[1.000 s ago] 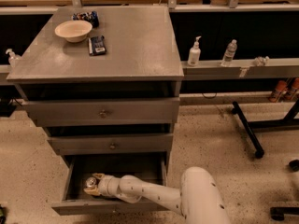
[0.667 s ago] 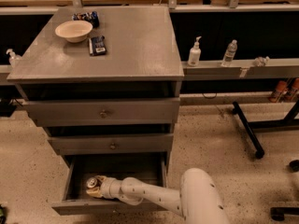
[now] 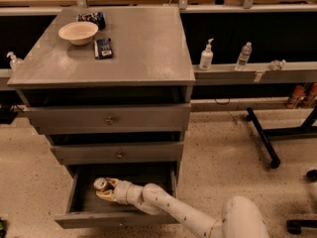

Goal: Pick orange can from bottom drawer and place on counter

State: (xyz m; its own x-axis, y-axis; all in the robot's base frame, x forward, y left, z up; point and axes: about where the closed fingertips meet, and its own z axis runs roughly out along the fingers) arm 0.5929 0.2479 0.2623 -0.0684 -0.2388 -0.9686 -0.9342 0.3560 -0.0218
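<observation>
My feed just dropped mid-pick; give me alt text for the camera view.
The robot's arm reaches into the open bottom drawer, with its gripper right at the orange can near the drawer's back left. The two drawers above are closed, and the counter on top holds a bowl and a dark packet.

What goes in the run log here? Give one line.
phase: pick | gripper: inside open grey bottom drawer, at small copper-orange can | grey counter: can not yet placed
</observation>
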